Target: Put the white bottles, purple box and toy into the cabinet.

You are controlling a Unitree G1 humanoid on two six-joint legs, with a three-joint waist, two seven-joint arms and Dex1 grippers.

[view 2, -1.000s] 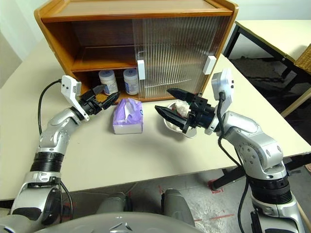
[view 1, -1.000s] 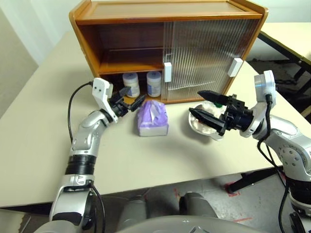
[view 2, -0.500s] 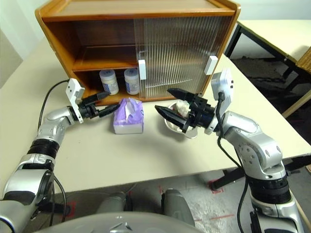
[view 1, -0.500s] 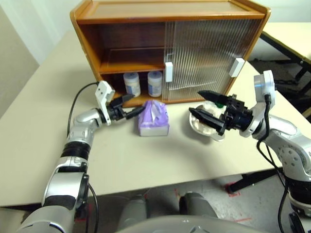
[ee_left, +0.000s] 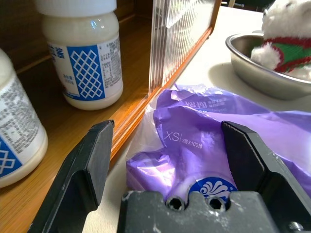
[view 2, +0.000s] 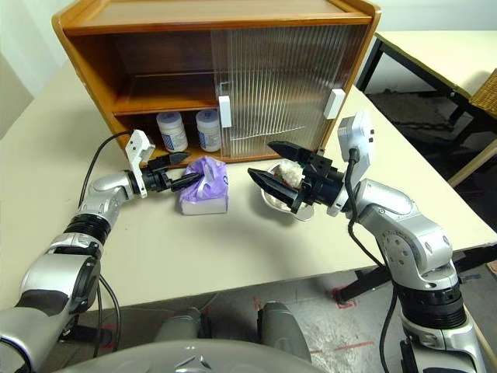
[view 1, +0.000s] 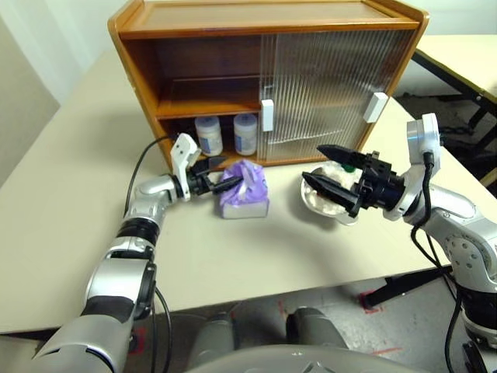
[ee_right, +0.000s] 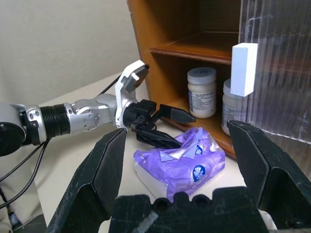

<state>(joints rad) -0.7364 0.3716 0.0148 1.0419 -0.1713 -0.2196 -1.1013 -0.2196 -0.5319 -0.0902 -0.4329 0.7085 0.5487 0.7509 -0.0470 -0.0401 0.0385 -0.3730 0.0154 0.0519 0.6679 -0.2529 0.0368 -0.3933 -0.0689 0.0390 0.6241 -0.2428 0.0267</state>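
The purple box (view 1: 247, 191) lies on the table in front of the cabinet (view 1: 194, 31). My left gripper (view 1: 221, 172) is open at the box's left end, one finger (ee_left: 87, 165) on each side of its crinkly top (ee_left: 214, 141). Both white bottles (view 1: 208, 134) (view 1: 245, 132) stand inside the cabinet's open lower left compartment. The toy (ee_left: 291, 34) sits in a steel bowl (ee_left: 252, 68) right of the box. My right gripper (view 1: 312, 163) hangs open above that bowl, holding nothing and hiding part of the toy.
The cabinet's two ribbed sliding doors (view 1: 326, 78) cover its right half; the left half stands open, with an inner shelf (view 1: 206, 105). A cable loops from my left wrist (view 1: 147, 151). Another table (view 1: 466, 54) stands at the back right, and the table's front edge is near.
My left gripper has dropped and swung right, from beside the purple box to straddling its left end. The pack's top now looks bunched up. The right arm has kept still.
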